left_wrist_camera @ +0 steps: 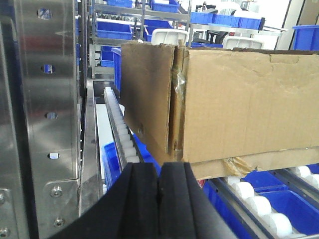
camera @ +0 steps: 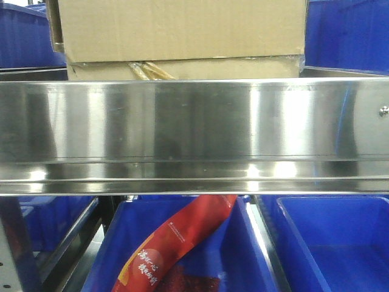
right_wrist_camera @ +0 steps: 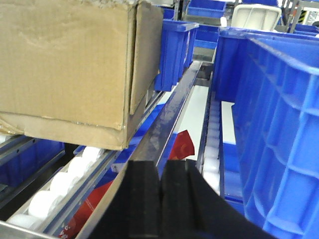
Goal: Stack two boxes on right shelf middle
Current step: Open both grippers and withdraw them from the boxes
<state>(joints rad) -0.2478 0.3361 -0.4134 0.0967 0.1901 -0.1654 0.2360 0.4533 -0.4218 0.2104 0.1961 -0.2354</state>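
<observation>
A large cardboard box (camera: 182, 29) sits on top of a flatter cardboard box (camera: 182, 68), both resting on the stainless-steel shelf (camera: 194, 121), whose broad reflective front edge fills the front view. The wrist views show the stack standing on white rollers (right_wrist_camera: 65, 181), with blue bins (right_wrist_camera: 279, 124) to the side and below. The left gripper (left_wrist_camera: 159, 194) and right gripper (right_wrist_camera: 159, 196) are each clenched with black pads pressed together, grasping nothing, and both sit just short of the boxes — one at either end. The stack looks placed, so the main risk is likely a nudge: if either arm swings while pulling away, it could clip a corner. Because rollers carry the load, even a light bump might set the stack rolling or slide the top box askew — its peeling tape and creased flaps offer little grip.
</observation>
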